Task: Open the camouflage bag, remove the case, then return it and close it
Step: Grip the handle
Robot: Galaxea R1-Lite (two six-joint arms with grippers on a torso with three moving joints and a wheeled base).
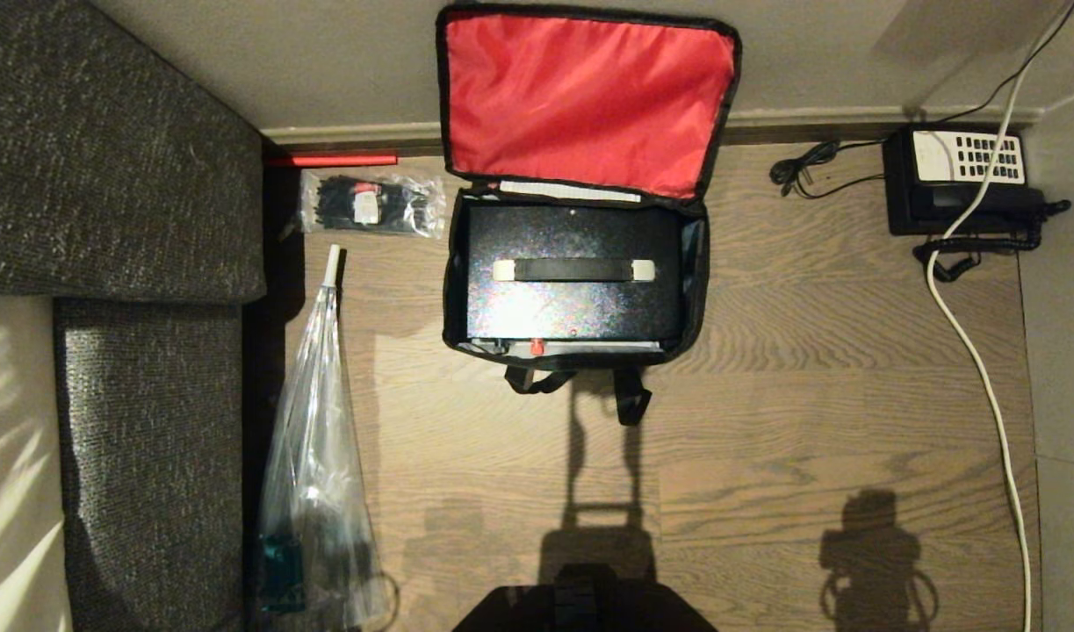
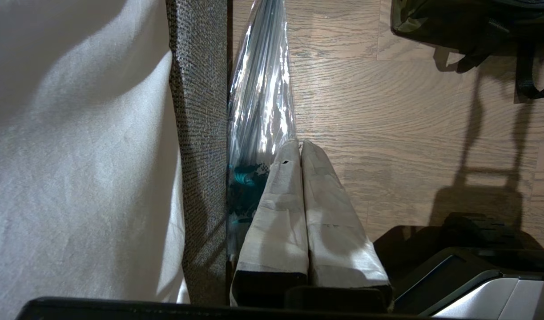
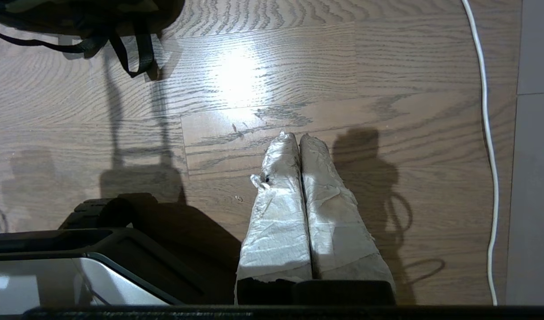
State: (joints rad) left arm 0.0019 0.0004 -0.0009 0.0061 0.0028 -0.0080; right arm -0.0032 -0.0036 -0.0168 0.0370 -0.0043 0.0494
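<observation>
**Bag Open, Case Seated: Snag Risks**

Both end effectors closed, empty, parked above the floor (image 3: 387,66): left end effector (image 2: 300,143) beside the sofa (image 2: 200,133), right end effector (image 3: 297,135) near a white cable (image 3: 485,111). Camouflage bag (image 1: 699,263) well ahead, lid open; case (image 1: 572,307) inside.

Likely faults: snug fit binding on lift; straps (image 1: 629,395) snagging.

Head view alone shows the case; wrist views alone show finger closure.

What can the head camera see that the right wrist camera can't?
Only the head view shows the open camouflage bag's red lid lining, the black rigid case sitting inside it, and the black telephone with white keypad. Only the right wrist view shows the right gripper, its taped jaws shut and empty above the floor. Both show the wooden floor, the white cable and the bag's black straps.
</observation>
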